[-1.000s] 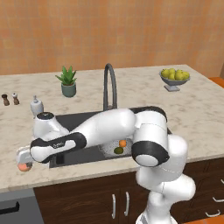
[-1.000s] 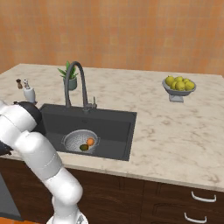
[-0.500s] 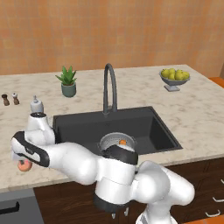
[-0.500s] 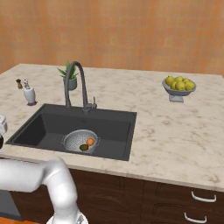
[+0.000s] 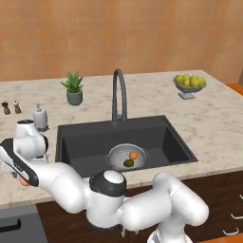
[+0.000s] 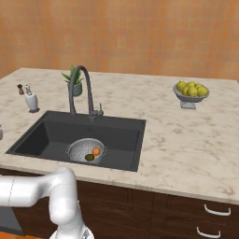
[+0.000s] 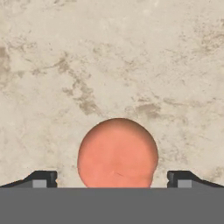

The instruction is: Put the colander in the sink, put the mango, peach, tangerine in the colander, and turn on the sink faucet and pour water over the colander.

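The lower edge of the peach [image 7: 117,153] is cut off at the bottom of the hand view, and in the left base view only a small salmon sliver of it [image 5: 23,181] shows from under the white arm, at the near left part of the table [image 5: 213,128]. The tool [image 7: 112,178] stands spread wide, released, with one dark fingertip [image 7: 43,179] on each side of the peach and a clear gap between each tip and the fruit; whether anything touches it cannot be told. The peach rests on the bare marbled table, well apart from the sink [image 5: 156,137]. Inside that black basin sits the colander [image 5: 115,155], holding the tangerine [image 5: 133,155] and, just beside it, the darker mango [image 5: 128,163]; the two look close enough to touch, but they are too small to be sure. The sink faucet [image 5: 119,95] arches over the back rim of the basin. Behind the sink's left corner stands a potted plant [image 5: 73,88], and further left a soap dispenser [image 5: 40,116] and two small shakers [image 5: 10,107]. A pedestal bowl of yellow-green fruit [image 5: 189,83] stands at the far right of the table.
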